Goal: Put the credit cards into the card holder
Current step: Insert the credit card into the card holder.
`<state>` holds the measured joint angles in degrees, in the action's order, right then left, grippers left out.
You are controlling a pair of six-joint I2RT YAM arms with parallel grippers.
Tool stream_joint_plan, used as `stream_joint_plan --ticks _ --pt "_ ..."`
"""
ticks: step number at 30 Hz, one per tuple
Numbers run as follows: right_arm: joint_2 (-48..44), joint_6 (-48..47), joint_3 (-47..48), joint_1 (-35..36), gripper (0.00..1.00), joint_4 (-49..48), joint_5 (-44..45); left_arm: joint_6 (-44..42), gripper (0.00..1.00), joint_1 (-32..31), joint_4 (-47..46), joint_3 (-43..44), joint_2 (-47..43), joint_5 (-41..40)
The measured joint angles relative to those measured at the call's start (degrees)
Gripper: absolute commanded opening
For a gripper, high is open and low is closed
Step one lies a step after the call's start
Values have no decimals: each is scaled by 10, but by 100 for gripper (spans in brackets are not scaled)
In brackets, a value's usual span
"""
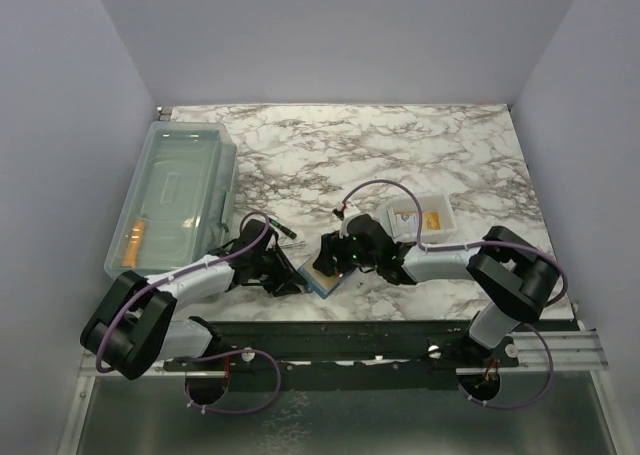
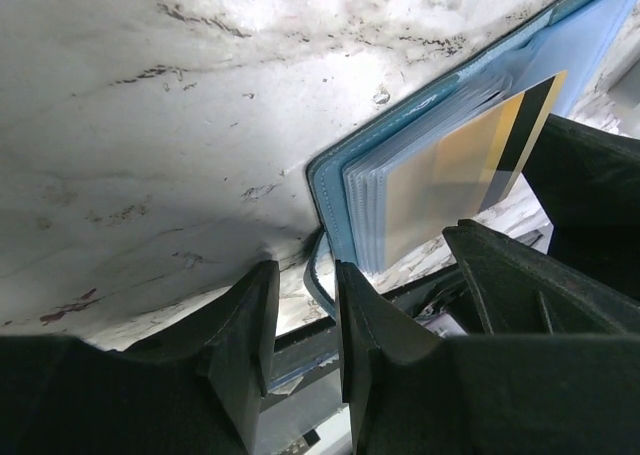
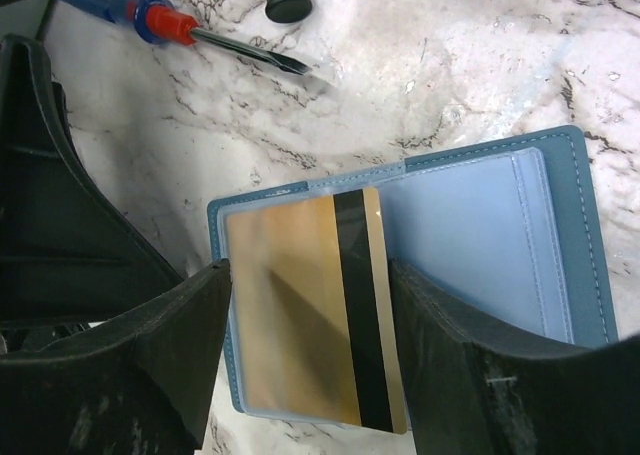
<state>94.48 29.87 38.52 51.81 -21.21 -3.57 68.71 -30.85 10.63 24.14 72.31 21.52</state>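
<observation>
Marble table (image 1: 400, 145) carries a clear bin (image 1: 175, 190) on its left side and a white tray (image 1: 447, 203) on its right, with orange cards (image 1: 432, 219) lying in the tray. Between the two arms, near the front edge, the blue wallet (image 3: 470, 245) lies open. The left gripper (image 2: 303, 280) is partly open at the wallet's tab. The right gripper (image 3: 310, 275) stands wide, a finger either side of a gold card (image 3: 290, 315) resting on one half of the wallet. A screwdriver (image 3: 170, 25) lies just beyond.
</observation>
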Motion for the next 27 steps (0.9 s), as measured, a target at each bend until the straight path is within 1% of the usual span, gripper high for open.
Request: stream_joint_plan --ticks 3,9,13,17,21,27 --pt "-2 -15 1 0 57 8 -12 -4 36 0 0 2 4 2" --pt "4 -18 2 12 54 5 -48 -8 35 0 -5 16 27 13" --pt "17 -17 2 37 55 -27 -49 -15 35 0 -1 25 39 19" --pt "15 -13 -10 40 61 -49 -42 -17 35 0 1 25 38 21" --pt "-9 -8 -13 47 64 -21 -30 -18 35 0 -2 19 30 19" --pt "-26 1 -11 55 64 35 -16 -18 35 0 -3 11 17 12"
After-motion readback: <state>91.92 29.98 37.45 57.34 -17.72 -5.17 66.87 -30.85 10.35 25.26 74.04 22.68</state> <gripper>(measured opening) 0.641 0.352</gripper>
